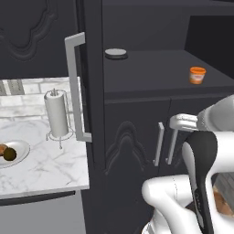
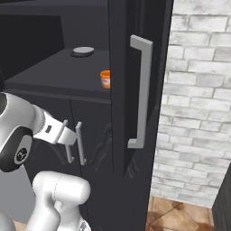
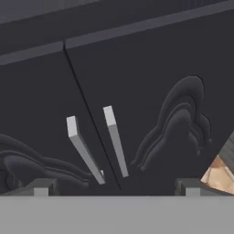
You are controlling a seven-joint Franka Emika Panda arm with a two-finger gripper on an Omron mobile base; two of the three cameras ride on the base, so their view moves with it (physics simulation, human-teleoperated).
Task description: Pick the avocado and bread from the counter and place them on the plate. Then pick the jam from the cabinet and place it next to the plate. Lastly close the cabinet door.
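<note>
Closest to my hand camera are the two small pale grey finger tips of the claw (image 3: pixel 117 186), spread wide apart with nothing between them. Straight ahead of the claw: the short matte black lower doors with paired pale grey handles (image 3: pixel 98 148).

Jam, a small orange tub with a pale band (image 1: pixel 197 75), sits up above the claw on the open shelf of the tall matte black cabinet (image 1: pixel 137 114), toward the shelf's right side. A flat dark grey disc (image 1: pixel 116 53) lies further back on that shelf. I judge the tub light, rigid and likely smooth-sided; best taken across its middle with the fingers level, squeezing gently so it doesn't pop out.

Tall black cabinet door with its long pale grey bar handle (image 1: pixel 77 87) stands swung open, left of the claw. Beyond it, on the white marble counter (image 1: pixel 45 169), the pale round plate (image 1: pixel 20 153) already carries the dark olive avocado (image 1: pixel 10 154) and the orange-brown bread (image 1: pixel 2 149). A white paper towel roll on a wire stand (image 1: pixel 57 114) is nearby.
</note>
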